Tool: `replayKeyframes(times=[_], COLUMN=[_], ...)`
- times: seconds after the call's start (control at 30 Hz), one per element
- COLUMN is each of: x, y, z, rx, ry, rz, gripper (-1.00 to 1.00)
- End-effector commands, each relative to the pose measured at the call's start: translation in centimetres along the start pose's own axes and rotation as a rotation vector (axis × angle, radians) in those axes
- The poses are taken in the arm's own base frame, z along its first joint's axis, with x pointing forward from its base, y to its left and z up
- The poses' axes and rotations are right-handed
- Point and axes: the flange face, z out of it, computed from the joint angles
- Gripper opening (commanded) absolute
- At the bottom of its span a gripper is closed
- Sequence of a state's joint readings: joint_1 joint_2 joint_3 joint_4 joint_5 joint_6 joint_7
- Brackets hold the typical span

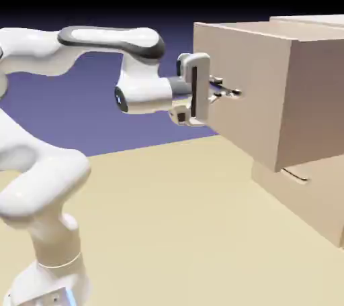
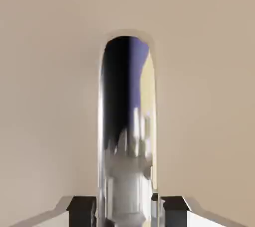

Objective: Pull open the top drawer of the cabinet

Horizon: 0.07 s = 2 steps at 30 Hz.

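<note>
The top drawer (image 1: 259, 127) stands pulled well out of the beige cabinet (image 1: 316, 20), its front overhanging the lower drawer. My gripper (image 1: 224, 91) reaches level to the drawer's thin dark bar handle (image 1: 232, 91). In the hand view the shiny handle (image 2: 127, 121) runs up the middle of the plain drawer front (image 2: 50, 71). My gripper (image 2: 128, 212) straddles it, and the dark fingertips (image 2: 82, 210) sit on either side, pressed against the bar. The gripper is closed on the handle.
The lower drawer (image 1: 306, 200) with its curved handle (image 1: 295, 177) is shut beneath the overhanging top drawer. The tan table (image 1: 175, 217) stretches between my base and the cabinet.
</note>
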State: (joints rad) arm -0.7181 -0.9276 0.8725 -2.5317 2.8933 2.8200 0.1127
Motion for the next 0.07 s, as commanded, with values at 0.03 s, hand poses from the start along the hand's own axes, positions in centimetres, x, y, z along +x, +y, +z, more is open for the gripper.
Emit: replayKeyframes(times=[0.03], x=[-0.1], y=[0.0], z=[-2.2], rx=[0.000], ry=[0.001], rz=[-0.003], gripper=[1.00])
